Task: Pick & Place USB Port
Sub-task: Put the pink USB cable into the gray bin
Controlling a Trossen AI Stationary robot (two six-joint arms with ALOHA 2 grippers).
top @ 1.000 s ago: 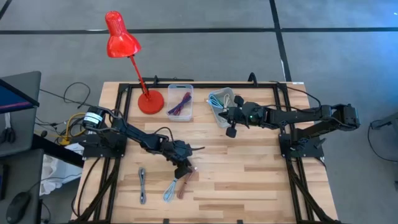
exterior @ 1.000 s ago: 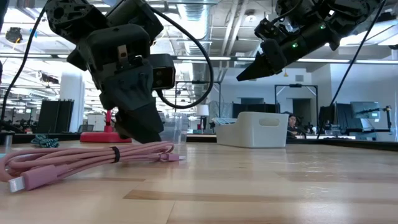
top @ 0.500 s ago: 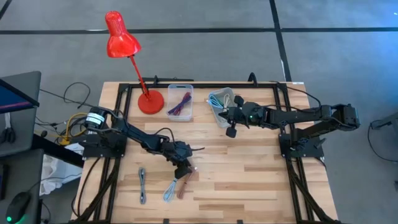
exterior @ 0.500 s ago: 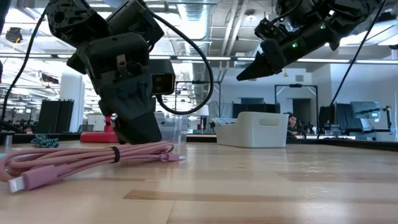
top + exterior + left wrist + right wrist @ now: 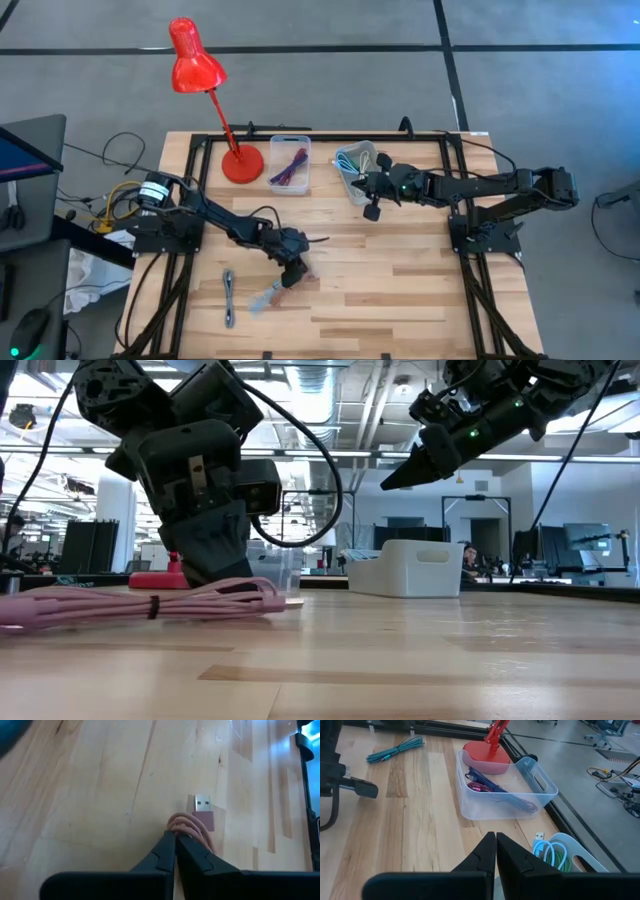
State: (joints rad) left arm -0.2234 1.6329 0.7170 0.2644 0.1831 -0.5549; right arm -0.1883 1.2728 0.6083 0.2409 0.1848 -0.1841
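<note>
Left hand [image 5: 293, 272] down on the bench [image 5: 400, 290], fingers [image 5: 167, 851] pressed together, pinching the pink USB cable [image 5: 150, 603]; wrist view shows pink loops and the metal USB plug [image 5: 202, 803] just past the fingertips, rest of the cable hidden under the hand. From above the pink bundle is hard to separate from the blue cable [image 5: 262, 298] beside it. A second ago this hand was about half open; the cable has since slid and flattened. Right hand [image 5: 372, 211] shut, empty, raised near the white bin [image 5: 347, 165]. Clear bin [image 5: 540, 795] holds cables, next to red lamp [image 5: 196, 66]. Grey cable [image 5: 229, 298] lies apart, nearer the bench's left edge.
</note>
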